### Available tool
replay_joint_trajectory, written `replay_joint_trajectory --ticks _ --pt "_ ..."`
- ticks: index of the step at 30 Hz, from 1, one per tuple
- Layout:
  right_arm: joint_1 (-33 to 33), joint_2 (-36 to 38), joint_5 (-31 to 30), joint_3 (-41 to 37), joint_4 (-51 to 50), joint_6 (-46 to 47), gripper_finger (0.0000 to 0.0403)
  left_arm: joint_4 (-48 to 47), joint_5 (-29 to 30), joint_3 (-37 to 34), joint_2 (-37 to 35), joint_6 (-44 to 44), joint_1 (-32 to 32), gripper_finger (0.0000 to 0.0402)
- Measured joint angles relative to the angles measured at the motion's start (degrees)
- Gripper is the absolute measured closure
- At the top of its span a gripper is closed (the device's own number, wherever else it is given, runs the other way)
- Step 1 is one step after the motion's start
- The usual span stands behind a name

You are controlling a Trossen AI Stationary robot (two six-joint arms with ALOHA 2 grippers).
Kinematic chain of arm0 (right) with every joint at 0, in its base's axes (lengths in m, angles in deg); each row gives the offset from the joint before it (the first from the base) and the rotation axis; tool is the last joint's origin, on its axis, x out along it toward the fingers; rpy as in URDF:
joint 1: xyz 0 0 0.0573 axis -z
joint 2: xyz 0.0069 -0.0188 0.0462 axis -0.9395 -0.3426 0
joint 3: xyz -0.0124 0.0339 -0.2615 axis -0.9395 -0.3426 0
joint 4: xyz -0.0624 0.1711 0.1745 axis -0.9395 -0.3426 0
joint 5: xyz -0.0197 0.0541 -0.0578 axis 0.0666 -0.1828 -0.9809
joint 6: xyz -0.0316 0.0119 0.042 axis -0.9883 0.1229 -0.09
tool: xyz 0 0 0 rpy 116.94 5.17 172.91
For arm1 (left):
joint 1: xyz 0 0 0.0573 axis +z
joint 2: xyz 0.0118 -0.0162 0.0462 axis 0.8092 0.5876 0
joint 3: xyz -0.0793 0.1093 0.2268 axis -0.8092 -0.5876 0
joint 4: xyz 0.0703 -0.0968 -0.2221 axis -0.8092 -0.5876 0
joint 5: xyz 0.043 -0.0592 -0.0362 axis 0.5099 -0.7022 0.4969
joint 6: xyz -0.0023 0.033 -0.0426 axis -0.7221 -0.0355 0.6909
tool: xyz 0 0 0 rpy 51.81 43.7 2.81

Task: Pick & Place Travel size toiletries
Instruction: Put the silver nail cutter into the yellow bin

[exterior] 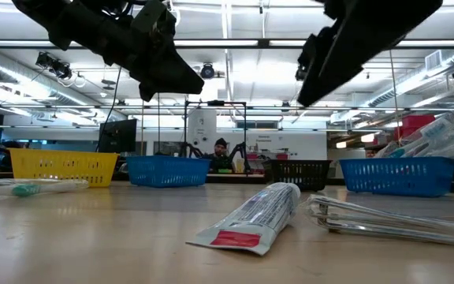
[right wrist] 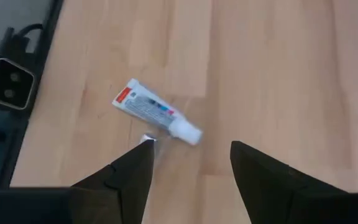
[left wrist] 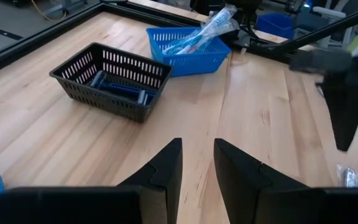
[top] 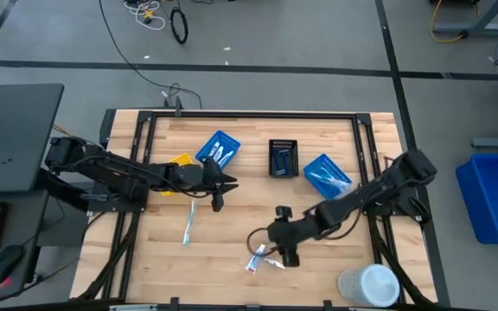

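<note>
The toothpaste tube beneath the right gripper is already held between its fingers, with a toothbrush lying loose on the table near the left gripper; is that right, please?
Not quite. The toothpaste tube lies loose on the table; the right gripper hovers above it, open and empty, as the right wrist view shows. The toothbrush does lie on the table near the left gripper.

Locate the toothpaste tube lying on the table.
In the high view the toothpaste tube lies flat on the wooden table near its front edge, just beside the right gripper, with the white round container farther right.
</note>
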Motion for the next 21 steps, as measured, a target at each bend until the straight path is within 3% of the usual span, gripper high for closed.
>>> replay_joint_trajectory --ticks 6,14,21 --pt "-3.2 -7.9 3.6 5.3 -1.3 9.4 0.0188 -0.2 0.0 0.0 0.0 0.6 0.0 0.0303" --pt "-6.6 -15.1 -5.2 5.8 -0.6 12.8 0.0196 0.3 0.2 -0.1 2.4 5.7 -0.4 0.0303" --pt "-7.5 -20.1 -6.9 6.1 0.7 13.8 0.0202 2.1 0.2 0.0 6.7 8.4 -1.9 0.0303"
